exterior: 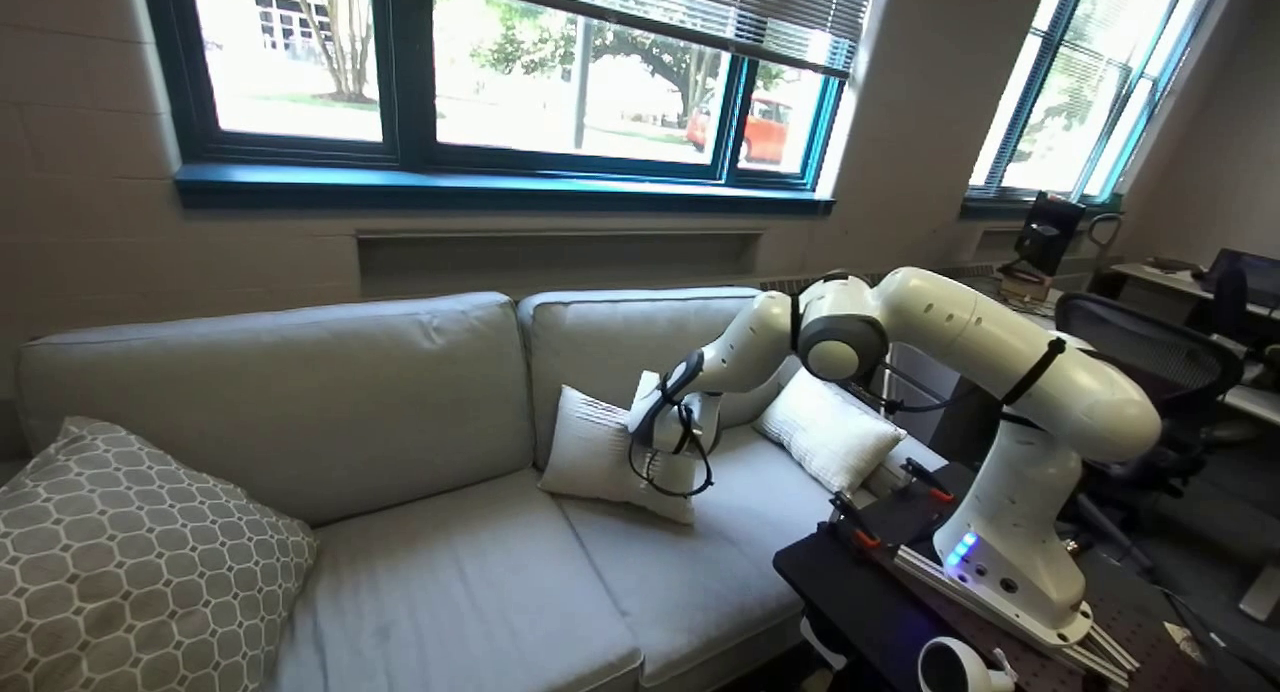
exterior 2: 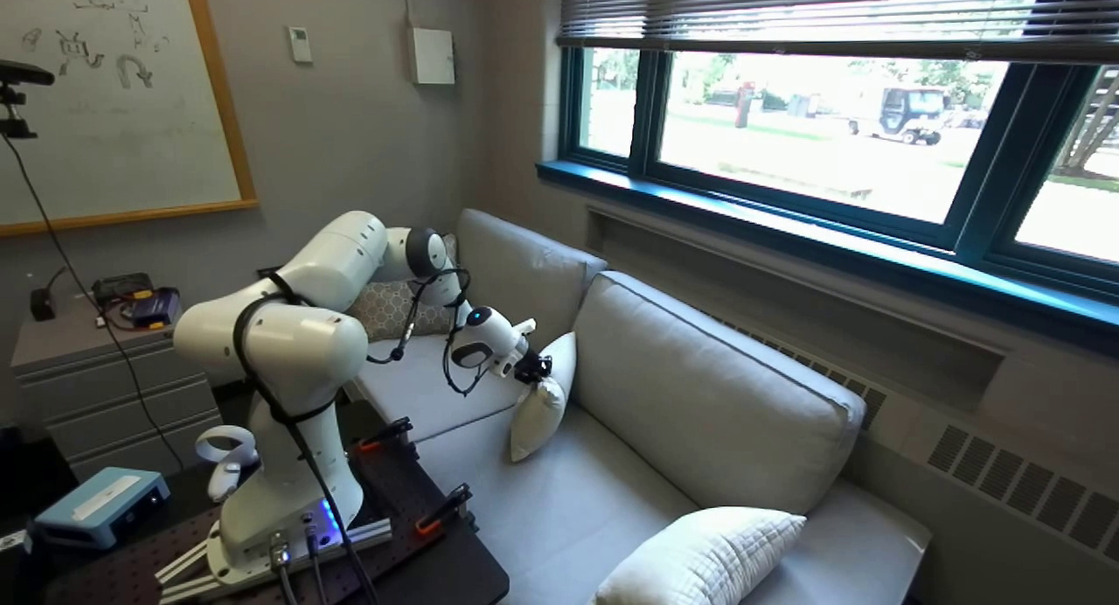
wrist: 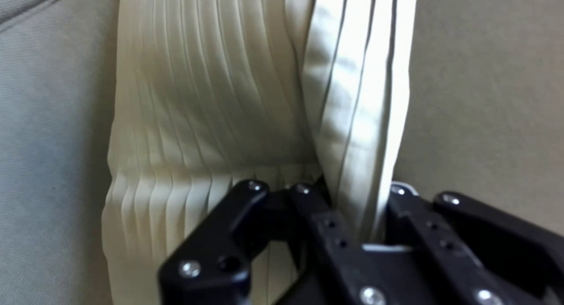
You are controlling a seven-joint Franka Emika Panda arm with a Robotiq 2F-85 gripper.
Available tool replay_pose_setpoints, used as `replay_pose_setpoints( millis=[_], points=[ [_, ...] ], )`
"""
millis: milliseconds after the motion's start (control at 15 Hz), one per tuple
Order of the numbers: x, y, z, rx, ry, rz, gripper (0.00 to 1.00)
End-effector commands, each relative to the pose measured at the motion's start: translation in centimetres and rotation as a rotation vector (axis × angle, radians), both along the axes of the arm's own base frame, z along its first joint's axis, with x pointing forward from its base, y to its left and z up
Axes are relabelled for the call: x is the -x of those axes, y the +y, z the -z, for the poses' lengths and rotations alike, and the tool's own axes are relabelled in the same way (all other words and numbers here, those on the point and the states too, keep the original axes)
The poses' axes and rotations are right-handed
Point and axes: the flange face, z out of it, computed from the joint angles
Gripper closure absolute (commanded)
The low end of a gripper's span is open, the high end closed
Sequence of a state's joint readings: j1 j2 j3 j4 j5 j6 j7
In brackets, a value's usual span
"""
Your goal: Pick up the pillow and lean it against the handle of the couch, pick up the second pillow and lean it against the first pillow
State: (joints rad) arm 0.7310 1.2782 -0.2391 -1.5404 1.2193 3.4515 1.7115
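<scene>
Couch [exterior: 700, 627] stands below a window [exterior 2: 813, 142], blind [exterior 2: 839, 15] part lowered. Pale grey-beige fabric, two seat cushions [exterior: 450, 582], two back cushions [exterior: 290, 402]. Arm [exterior: 1000, 342] extends over it from a dark tabletop [exterior: 820, 562], blue lights lit at the base.

Gripper [wrist: 354, 199]: jaws nearly together, closed on the second pillow [exterior: 585, 447], a pleated fold of its off-white cover pinched between them. In the wrist view the fold rises as a steep, bright ridge at the grip; pleats to its left lie flatter, in shade.

Second pillow is on edge, tilted, near the line between the two seat cushions, in front of the right back cushion in an exterior view. Whether its lower edge bears on the seat or hangs just above, I cannot tell from these angles.

Pillow [exterior: 830, 432], also off-white, leans against the armrest [exterior 2: 883, 539] at the couch's right end in that same view, well apart from the second pillow; seat fabric shows between them. Patterned cushion [exterior: 150, 562], grey with pale lattice, sits at the opposite end, near left.

Two clamps [exterior 2: 448, 507] with orange-red parts grip the tabletop's edge. White controller [exterior 2: 227, 456] and blue box [exterior 2: 100, 504] left of the arm's base in an exterior view; whiteboard [exterior 2: 122, 98] with faint drawings on the far wall, drawer cabinet [exterior 2: 87, 413] below.
</scene>
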Motion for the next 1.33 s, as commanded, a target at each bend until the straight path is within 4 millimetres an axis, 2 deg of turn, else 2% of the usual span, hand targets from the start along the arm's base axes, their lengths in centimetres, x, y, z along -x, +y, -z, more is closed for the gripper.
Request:
replay_pose_setpoints(
  millis=[0, 267, 800, 1067, 1133, 1267],
  points=[
    [2.1, -1.4, -1.3, 0.028, -0.057, 0.128, 0.92],
    [6.4, -2.2, -1.2, 0.053, -0.101, 0.251, 0.92],
    [18.7, -3.4, 0.7, 0.065, -0.128, 0.45, 0.92],
    [24.4, -5.7, 0.8, 0.049, -0.173, 0.587, 0.94],
    [25.4, -6.3, 0.8, 0.041, -0.186, 0.611, 0.94],
    [25.2, -7.0, 0.3, 0.003, -0.179, 0.659, 0.94]
  ],
)
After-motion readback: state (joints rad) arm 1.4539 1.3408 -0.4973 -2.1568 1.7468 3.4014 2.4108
